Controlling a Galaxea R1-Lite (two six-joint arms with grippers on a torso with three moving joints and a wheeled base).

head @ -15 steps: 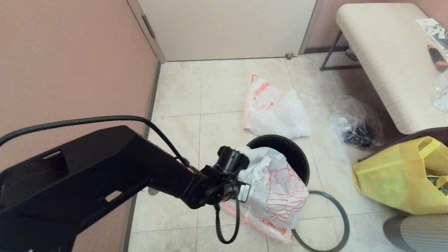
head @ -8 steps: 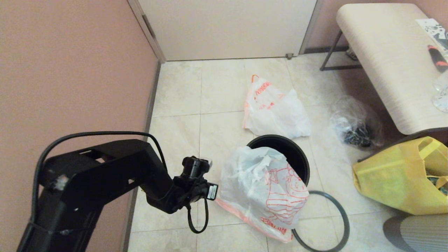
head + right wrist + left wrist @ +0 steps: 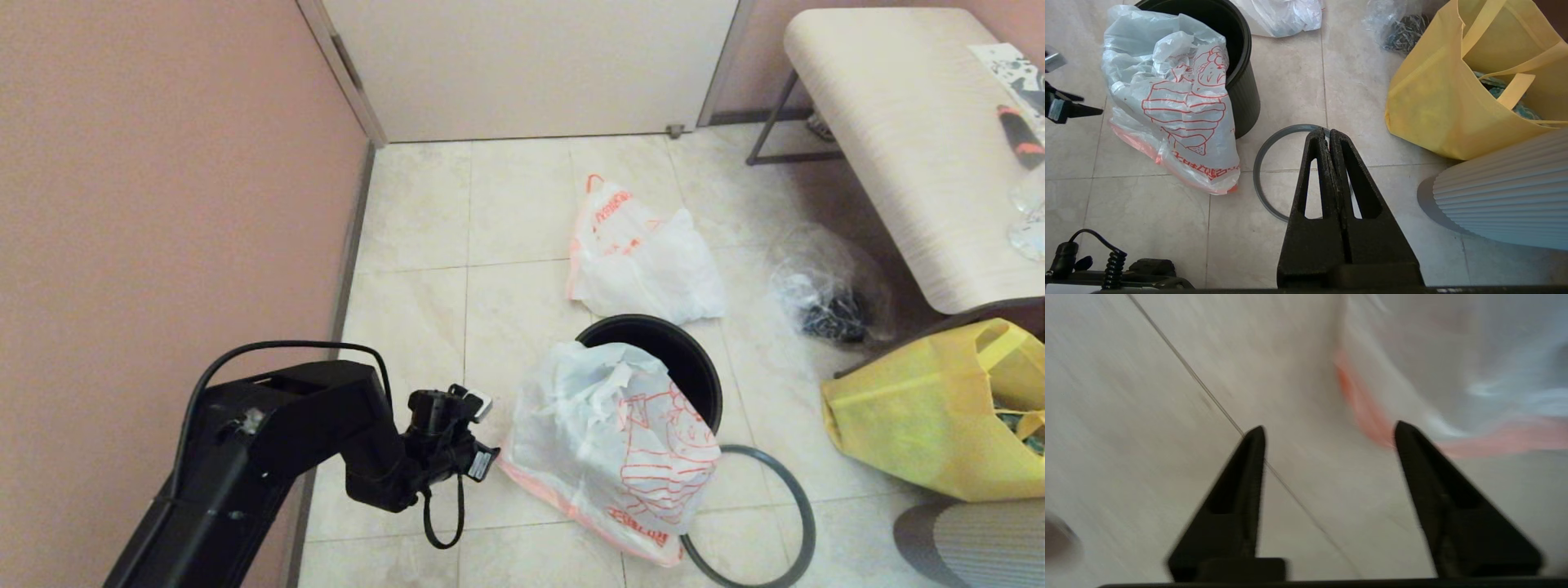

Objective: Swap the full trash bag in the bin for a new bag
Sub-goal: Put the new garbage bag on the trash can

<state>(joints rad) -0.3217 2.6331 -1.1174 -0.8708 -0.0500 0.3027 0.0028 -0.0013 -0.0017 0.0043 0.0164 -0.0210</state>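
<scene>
Thin translucent white new bag with red drawing [image 3: 608,445] drapes half over the small round black plastic bin [image 3: 678,359], frame centre, unseated. Left gripper [image 3: 1327,433], jaws released, holds nothing beside its pink hem. Right gripper [image 3: 1329,134], jaws clenched empty, is above the grey hoop [image 3: 1263,179].

new bag [image 3: 616,445] over bin [image 3: 694,367] rim

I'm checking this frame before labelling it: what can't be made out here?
- Inside of the bin: head view, the new bag draped over its rim hides much of it.
- The full trash bag: contents unreadable through the plastic.
- Left gripper: left wrist view is motion-blurred.
- Grey hoop: right gripper covers part.
</scene>
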